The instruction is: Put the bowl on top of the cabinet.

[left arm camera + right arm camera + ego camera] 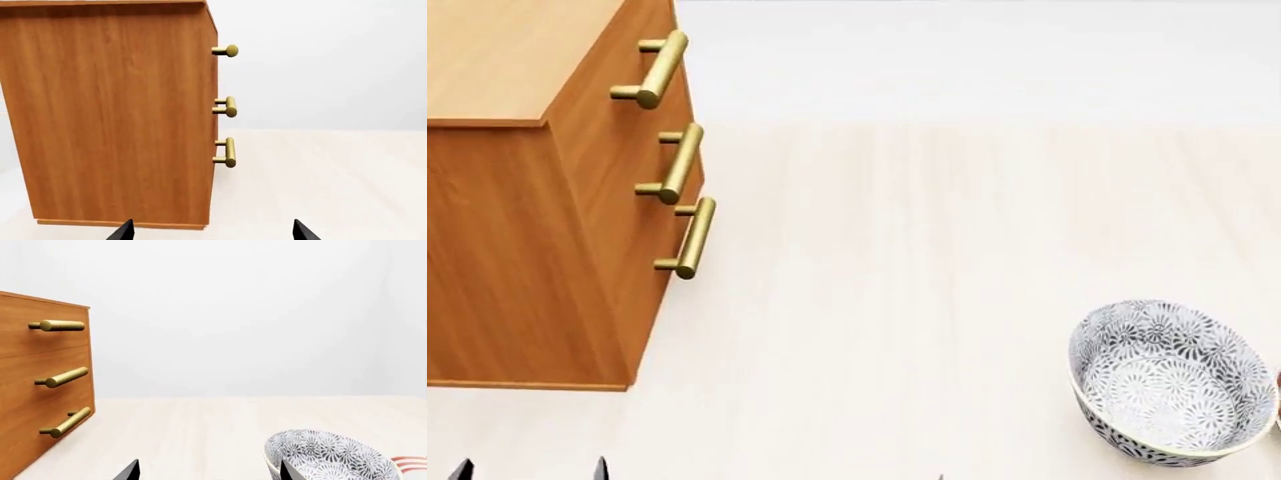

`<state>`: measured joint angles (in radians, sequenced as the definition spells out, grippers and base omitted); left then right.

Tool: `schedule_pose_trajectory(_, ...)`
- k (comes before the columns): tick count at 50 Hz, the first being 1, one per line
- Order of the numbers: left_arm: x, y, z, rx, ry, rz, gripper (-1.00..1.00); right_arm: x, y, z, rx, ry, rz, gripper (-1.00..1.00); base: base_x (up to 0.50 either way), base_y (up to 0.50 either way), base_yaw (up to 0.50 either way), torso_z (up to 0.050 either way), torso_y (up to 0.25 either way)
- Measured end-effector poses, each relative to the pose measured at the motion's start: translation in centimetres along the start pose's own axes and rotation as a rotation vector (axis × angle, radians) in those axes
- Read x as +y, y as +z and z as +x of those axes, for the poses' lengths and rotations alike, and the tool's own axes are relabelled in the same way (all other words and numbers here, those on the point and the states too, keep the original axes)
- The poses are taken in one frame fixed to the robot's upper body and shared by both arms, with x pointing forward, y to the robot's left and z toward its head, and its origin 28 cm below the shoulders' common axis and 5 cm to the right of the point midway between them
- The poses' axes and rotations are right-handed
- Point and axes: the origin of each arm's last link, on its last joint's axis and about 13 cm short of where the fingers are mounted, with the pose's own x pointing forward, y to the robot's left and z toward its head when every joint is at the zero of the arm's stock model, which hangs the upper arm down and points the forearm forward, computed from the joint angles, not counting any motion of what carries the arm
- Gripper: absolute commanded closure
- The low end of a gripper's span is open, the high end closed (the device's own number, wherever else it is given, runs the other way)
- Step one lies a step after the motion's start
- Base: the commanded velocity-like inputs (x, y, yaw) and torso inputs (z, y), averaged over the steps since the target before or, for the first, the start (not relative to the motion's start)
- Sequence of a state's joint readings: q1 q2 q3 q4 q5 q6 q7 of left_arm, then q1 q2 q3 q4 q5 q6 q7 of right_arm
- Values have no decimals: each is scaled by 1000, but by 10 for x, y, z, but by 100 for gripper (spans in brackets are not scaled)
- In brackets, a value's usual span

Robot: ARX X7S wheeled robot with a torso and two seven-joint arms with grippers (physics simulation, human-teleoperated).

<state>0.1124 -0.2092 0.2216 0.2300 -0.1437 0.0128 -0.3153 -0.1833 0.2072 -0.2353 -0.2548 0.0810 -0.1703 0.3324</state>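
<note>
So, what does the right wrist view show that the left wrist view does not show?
Only the right wrist view shows the bowl, sitting on the table close to the right claw, and a red-ringed edge beside it. Only the left wrist view shows the cabinet's plain side panel and the left claw, open and empty. Both show the cabinet with its three brass handles and the pale table.

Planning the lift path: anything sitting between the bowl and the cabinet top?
Nothing visible. The table lies bare between the bowl and the cabinet, and the visible part of the cabinet's top is bare.
</note>
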Motion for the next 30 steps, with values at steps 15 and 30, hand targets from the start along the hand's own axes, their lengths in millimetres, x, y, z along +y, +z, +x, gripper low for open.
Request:
schedule_pose_trajectory(15, 0, -1, 1, 10, 8, 4, -100, 1, -1, 0, 2, -2, -12, -100, 67, 0, 0, 0, 0)
schedule_pose_trajectory(30, 0, -1, 1, 11, 6, 4, -100, 1, -2, 0, -1, 4, -25, -100, 294, 0, 0, 0, 0)
